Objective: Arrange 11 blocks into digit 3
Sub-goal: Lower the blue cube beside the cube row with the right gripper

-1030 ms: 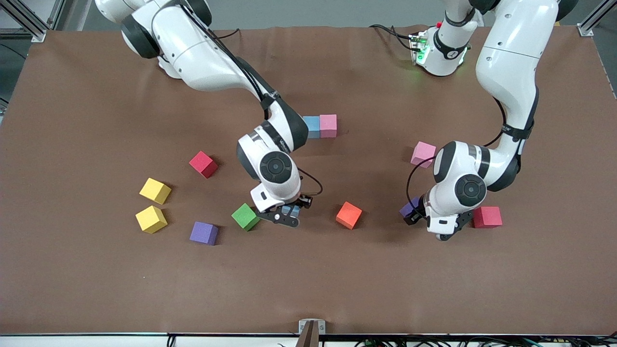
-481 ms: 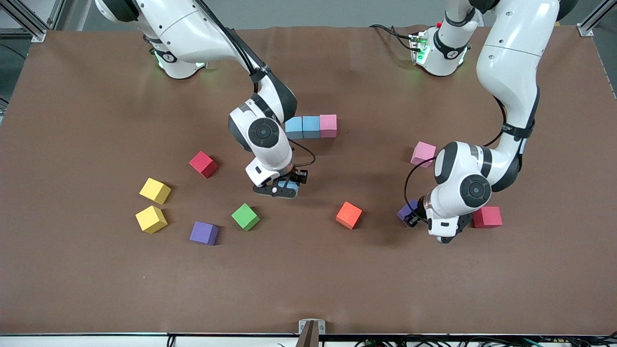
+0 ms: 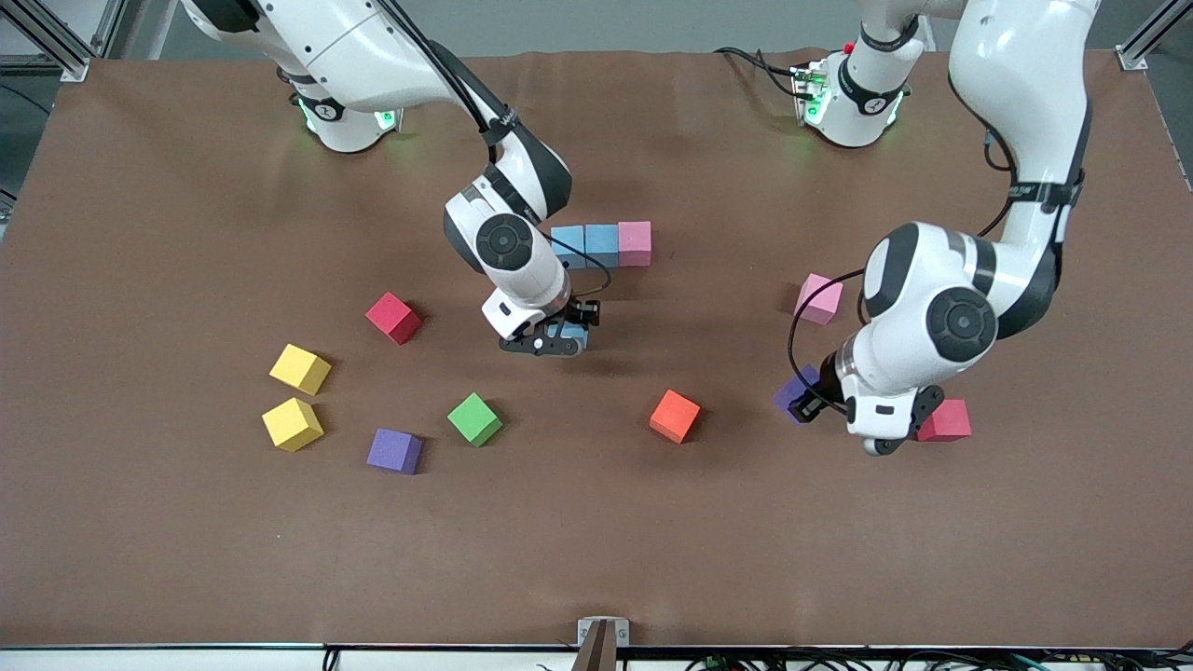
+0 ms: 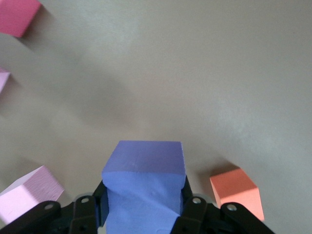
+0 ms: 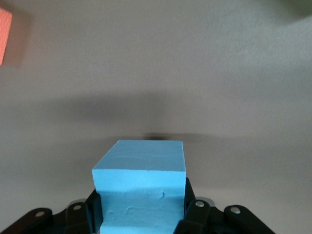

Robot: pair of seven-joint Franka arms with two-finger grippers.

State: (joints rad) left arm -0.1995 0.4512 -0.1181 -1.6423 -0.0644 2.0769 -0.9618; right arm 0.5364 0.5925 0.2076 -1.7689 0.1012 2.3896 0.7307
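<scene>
Nearest the front camera, on the brown bench, sit a purple cube and, beside it toward the right arm's end, a yellow cube. A green cube lies just past the purple one, and an orange cube rests mid-bench. At the left arm's end a red cube peeks out beside the left arm's wrist.

The left pincer is off the bench, pinching a second purple cube, its fingers pressed into the foam on both sides. The left wrist view shows the orange cube below it and pink cubes at the picture's edge.

A second yellow cube lies a little farther back, and another red cube beyond that.

The right pincer hangs over bare bench between the green cube and the row, clamped on a light blue cube, squeezed between both fingers.

A lone pink cube sits toward the left arm's end.

Farthest back, a row of three touching cubes: blue, blue, pink.
</scene>
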